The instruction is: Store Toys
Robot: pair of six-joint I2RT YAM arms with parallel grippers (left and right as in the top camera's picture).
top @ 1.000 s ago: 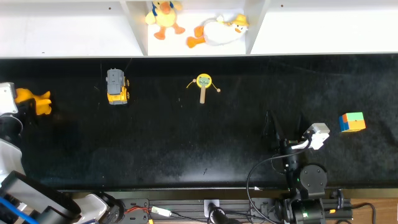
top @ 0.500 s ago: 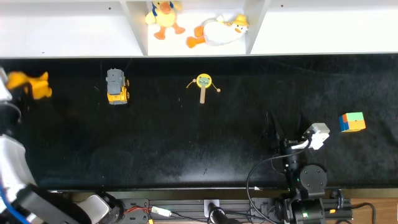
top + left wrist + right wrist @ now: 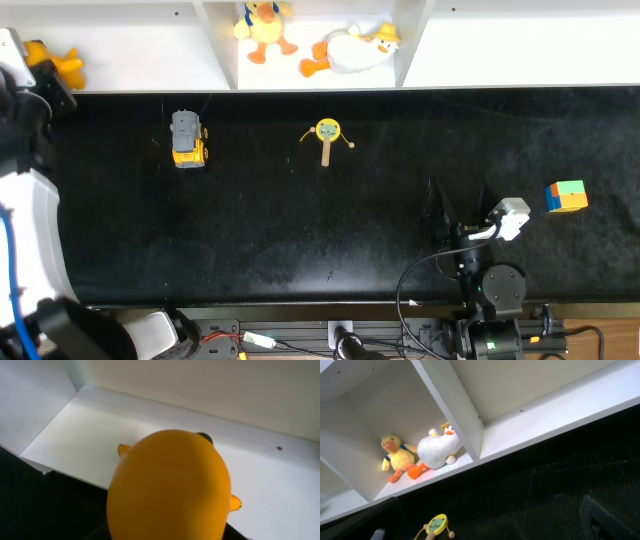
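Shelf (image 3: 500,50): two toys, yellow duck (image 3: 264,25), white duck (image 3: 350,48).
Left jaws: clenched on one orange plush (image 3: 55,62) at shelf.
Black counter (image 3: 300,230): three toys.
Right jaws: released.

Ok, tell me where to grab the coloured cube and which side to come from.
Take the cube from straight above, with the fingers on two opposite flat side faces. It sits flat on the table, well apart from the other toys, and its edges look roughly square to the table edge. Little wrist twist should be needed.
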